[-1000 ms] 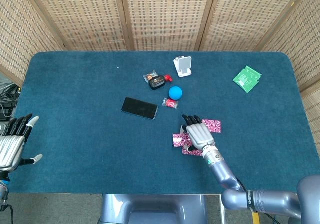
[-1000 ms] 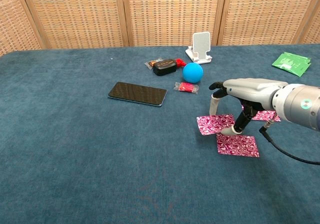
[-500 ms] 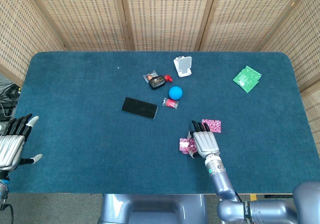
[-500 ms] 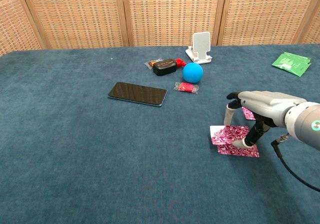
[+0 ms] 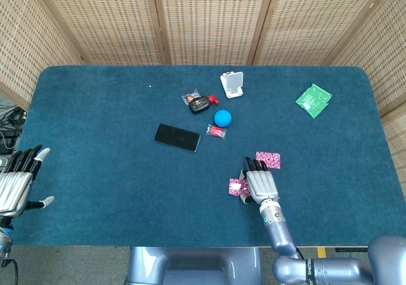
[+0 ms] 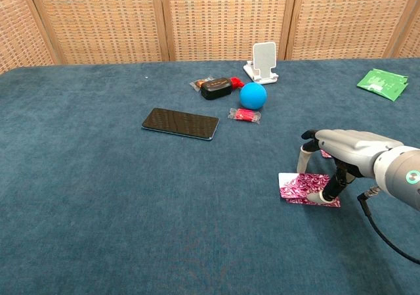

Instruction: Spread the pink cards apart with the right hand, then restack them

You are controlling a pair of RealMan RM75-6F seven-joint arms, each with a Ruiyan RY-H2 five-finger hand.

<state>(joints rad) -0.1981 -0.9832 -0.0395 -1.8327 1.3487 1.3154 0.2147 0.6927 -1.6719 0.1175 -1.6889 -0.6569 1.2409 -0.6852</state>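
Cards (image 6: 303, 187) lie flat, long axis left-right, under right hand (image 6: 341, 152) fingers (image 6: 327, 194).

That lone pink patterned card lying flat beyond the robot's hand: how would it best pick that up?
The lone pink patterned card lies flat on the blue felt table, so no edge stands proud. Probably best to come straight down with the right hand, press a fingertip on top, and slide it toward the stack, or lift one edge.
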